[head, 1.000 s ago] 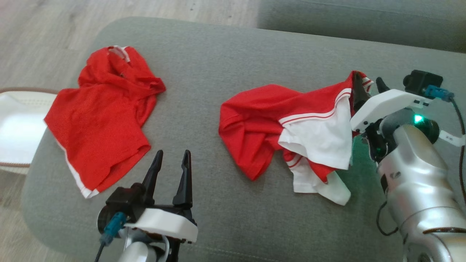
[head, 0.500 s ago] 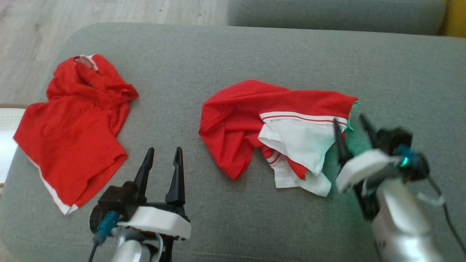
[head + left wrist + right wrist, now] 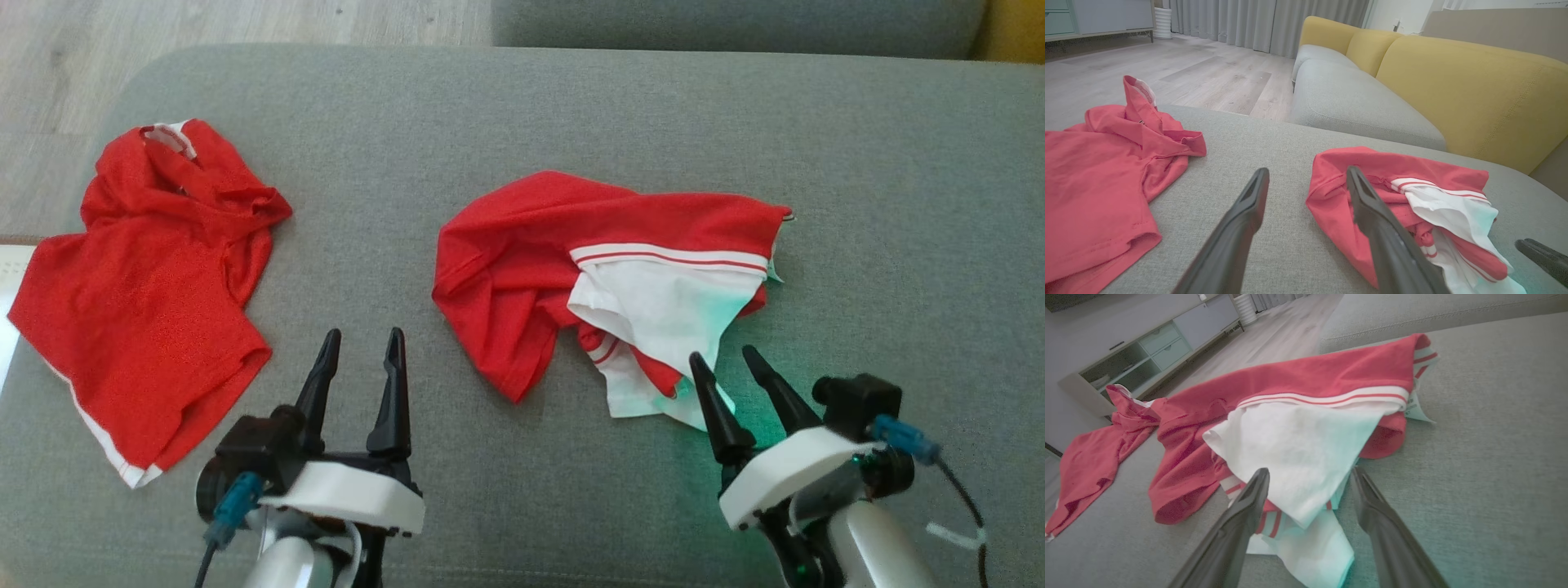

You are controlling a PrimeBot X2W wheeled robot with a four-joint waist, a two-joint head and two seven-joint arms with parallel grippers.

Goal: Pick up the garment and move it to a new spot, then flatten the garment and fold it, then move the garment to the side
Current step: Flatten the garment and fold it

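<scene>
I'm working over the grey cushion (image 3: 522, 106), where the red and white garment (image 3: 522, 245) is lying crumpled mid-cushion, so I'm judging that flattening, folding and setting aside are all left, with my right claw (image 3: 720, 354) hovering open and empty at its near white corner and my left claw (image 3: 364, 332) open, empty, near-left of it.

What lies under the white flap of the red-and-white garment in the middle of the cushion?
Below the white flap of the red-and-white garment, a red-striped white layer of the same garment sticks out onto the grey cushion. The flap's middle hides the rest.
</scene>
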